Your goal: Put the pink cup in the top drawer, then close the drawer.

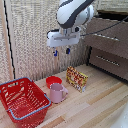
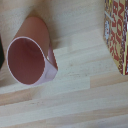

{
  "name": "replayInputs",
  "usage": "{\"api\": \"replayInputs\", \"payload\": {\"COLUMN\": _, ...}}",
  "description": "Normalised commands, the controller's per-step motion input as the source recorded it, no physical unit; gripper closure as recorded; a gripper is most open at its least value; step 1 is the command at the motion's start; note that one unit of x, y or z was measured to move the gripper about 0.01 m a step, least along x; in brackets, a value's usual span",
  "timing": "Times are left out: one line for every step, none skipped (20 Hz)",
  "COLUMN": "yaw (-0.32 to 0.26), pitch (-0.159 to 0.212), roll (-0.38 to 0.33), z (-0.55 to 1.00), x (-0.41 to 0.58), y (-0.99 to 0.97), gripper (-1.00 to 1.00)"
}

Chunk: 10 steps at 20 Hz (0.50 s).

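— Starting at the exterior view's left: why is the red wire basket sitting there on the counter?

— It looks like a bystander; it stands just beside the pink mug, with the red bowl right behind the mug. The mug stands upright, mouth open to the wrist camera, so a rim or wall grip from above seems the likely plan.

— And the fingers?

— They hang well above the mug, parted and holding nothing, blue tips pointing down. I judge that the approach has yet to descend.

— The yellow-and-red box?

— It stands near the mug on the exterior view's right, but far enough away that a descent should stay clear of it.

— Where does the mug go?

— The dark dresser stands at the far right. Its top drawer seems to stand open, though blur makes that uncertain.
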Motion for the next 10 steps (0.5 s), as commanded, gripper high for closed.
{"api": "replayInputs", "payload": {"yaw": -0.105, "pitch": 0.034, "roll": -0.042, "z": -0.03, "x": 0.08, "y": 0.12, "gripper": -1.0}}
{"api": "replayInputs", "payload": {"yaw": 0.001, "pitch": 0.035, "roll": -0.047, "z": -0.47, "x": -0.369, "y": 0.16, "gripper": -1.0}}
{"api": "replayInputs", "payload": {"yaw": 0.001, "pitch": 0.035, "roll": -0.047, "z": -0.47, "x": -0.369, "y": 0.16, "gripper": -1.0}}
{"api": "replayInputs", "payload": {"yaw": 0.0, "pitch": 0.049, "roll": -0.051, "z": -0.49, "x": -0.331, "y": 0.18, "gripper": -1.0}}
{"api": "replayInputs", "payload": {"yaw": 0.0, "pitch": 0.05, "roll": -0.059, "z": -0.49, "x": -0.334, "y": 0.19, "gripper": -1.0}}
{"api": "replayInputs", "payload": {"yaw": 0.002, "pitch": 0.06, "roll": -0.057, "z": -0.49, "x": -0.317, "y": 0.17, "gripper": -1.0}}
{"api": "replayInputs", "payload": {"yaw": 0.012, "pitch": 0.069, "roll": -0.056, "z": -0.49, "x": -0.314, "y": 0.16, "gripper": -1.0}}
{"api": "replayInputs", "payload": {"yaw": 0.018, "pitch": 0.078, "roll": -0.06, "z": -0.48, "x": -0.303, "y": 0.16, "gripper": -1.0}}
{"api": "replayInputs", "payload": {"yaw": 0.022, "pitch": 0.081, "roll": -0.057, "z": -0.47, "x": -0.3, "y": 0.15, "gripper": -1.0}}
{"api": "replayInputs", "payload": {"yaw": 0.028, "pitch": 0.083, "roll": -0.051, "z": -0.47, "x": -0.286, "y": 0.13, "gripper": -1.0}}
